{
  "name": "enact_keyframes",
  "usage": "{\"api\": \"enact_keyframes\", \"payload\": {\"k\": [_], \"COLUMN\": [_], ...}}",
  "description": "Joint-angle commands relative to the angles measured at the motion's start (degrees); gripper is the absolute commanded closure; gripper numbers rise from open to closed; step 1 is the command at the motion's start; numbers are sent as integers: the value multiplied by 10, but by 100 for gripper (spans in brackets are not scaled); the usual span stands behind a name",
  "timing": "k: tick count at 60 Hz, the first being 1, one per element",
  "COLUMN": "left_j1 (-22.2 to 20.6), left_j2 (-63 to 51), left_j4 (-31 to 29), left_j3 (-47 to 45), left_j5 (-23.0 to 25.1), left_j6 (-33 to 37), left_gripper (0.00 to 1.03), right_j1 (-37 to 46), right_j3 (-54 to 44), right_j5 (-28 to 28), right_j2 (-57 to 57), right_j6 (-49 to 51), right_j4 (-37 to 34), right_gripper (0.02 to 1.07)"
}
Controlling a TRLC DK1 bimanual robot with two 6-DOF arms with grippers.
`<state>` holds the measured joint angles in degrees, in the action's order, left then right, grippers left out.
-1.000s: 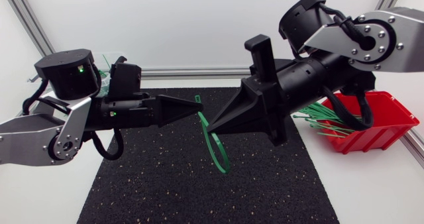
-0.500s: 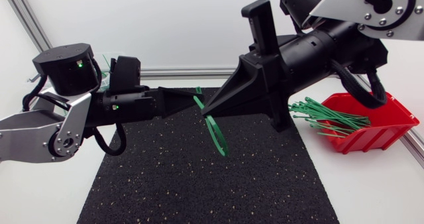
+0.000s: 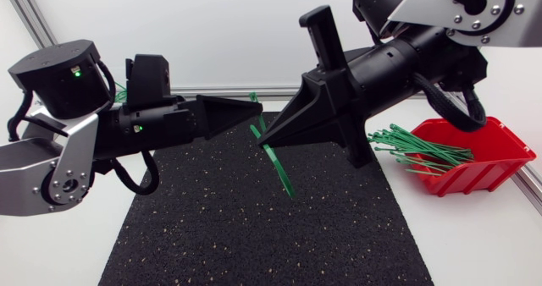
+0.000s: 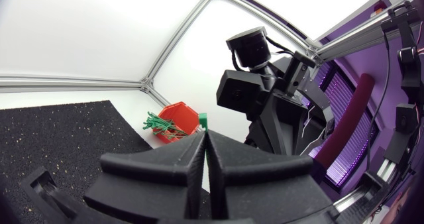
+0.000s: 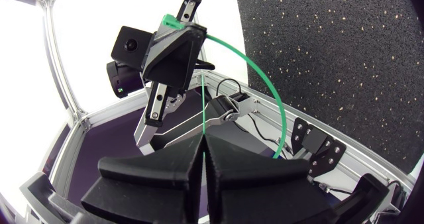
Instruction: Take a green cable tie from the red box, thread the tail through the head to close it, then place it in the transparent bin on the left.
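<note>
My left gripper [image 3: 252, 110] is clamped tight on the head end of the green cable tie [image 3: 278, 169], held up over the black mat [image 3: 212, 235]. The loop hangs below, between the two tips (thin springy plastic, feather-light and slick, so I'd expect it to twist or slip in a loose pinch). My right gripper [image 3: 264, 138] is pinched on the tail strand near its free end, and close to that end looks like the best hold. Far right, the red box [image 3: 500, 163] holds the spare ties [image 3: 415, 146].
</note>
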<state>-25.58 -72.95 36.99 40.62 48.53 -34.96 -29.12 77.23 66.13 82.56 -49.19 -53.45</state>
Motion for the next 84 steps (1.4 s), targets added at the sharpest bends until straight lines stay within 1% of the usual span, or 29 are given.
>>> {"api": "enact_keyframes", "payload": {"k": [1,19,41,51,63,84], "left_j1": [1,1,-6,-24,-38,-38], "left_j2": [7,-14,-4,-5,-13,-15], "left_j4": [7,11,12,13,22,26], "left_j3": [-5,-33,-42,-44,-39,-37], "left_j5": [-5,-5,-4,-4,-5,-5], "left_j6": [-20,-18,-20,-17,-15,-7], "left_gripper": [100,100,100,100,100,100], "right_j1": [5,13,34,43,38,30], "right_j3": [17,13,-2,-31,-35,-32], "right_j5": [-3,-3,-4,-5,-5,-4], "right_j2": [-12,-3,-16,-15,-13,-19], "right_j6": [-27,-29,-34,-37,-37,-38], "right_j4": [-3,5,6,18,26,26], "right_gripper": [101,101,101,101,101,101]}}
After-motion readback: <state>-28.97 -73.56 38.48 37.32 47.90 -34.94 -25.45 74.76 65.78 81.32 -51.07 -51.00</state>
